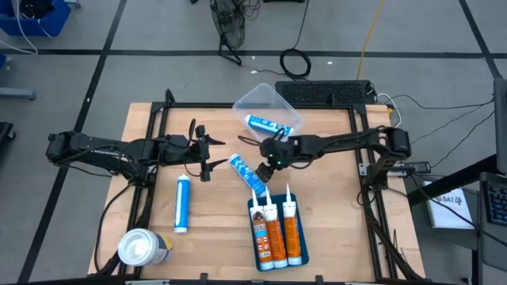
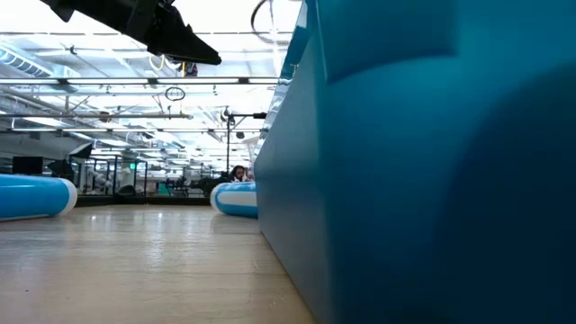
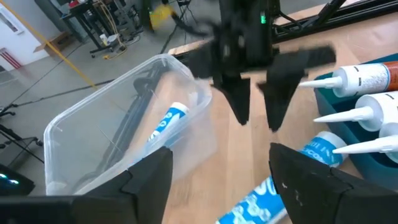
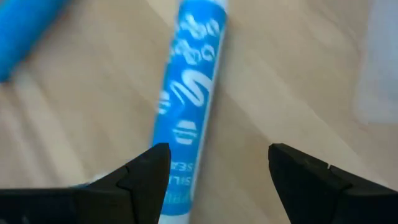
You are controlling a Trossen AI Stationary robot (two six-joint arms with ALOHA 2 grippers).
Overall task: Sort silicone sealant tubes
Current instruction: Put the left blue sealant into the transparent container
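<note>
Both arms reach in level from the sides of the table (image 1: 214,229) and meet near its middle. The left gripper (image 1: 207,156) points toward 3 o'clock, fingers spread, nothing between them. The right gripper (image 1: 273,154) comes in from 3 o'clock, wrist bent down, jaws apart and empty, poised over a blue tube (image 1: 246,173) that lies slanted on the wood just at 7 o'clock of it. In the right wrist view that tube (image 4: 189,106) lies on the boards between and beyond the parted fingers (image 4: 134,177).

At 12 o'clock of the right gripper a clear bin (image 1: 265,101) holds a second blue tube (image 1: 266,124). A third blue tube (image 1: 182,205) lies alone at 6 o'clock of the left gripper. Three orange tubes (image 1: 277,233) lie side by side in a blue tray (image 1: 257,260) at 6 o'clock of the right gripper, nozzles toward 12. A canister (image 1: 142,247) stands at the table's 7 o'clock corner.
</note>
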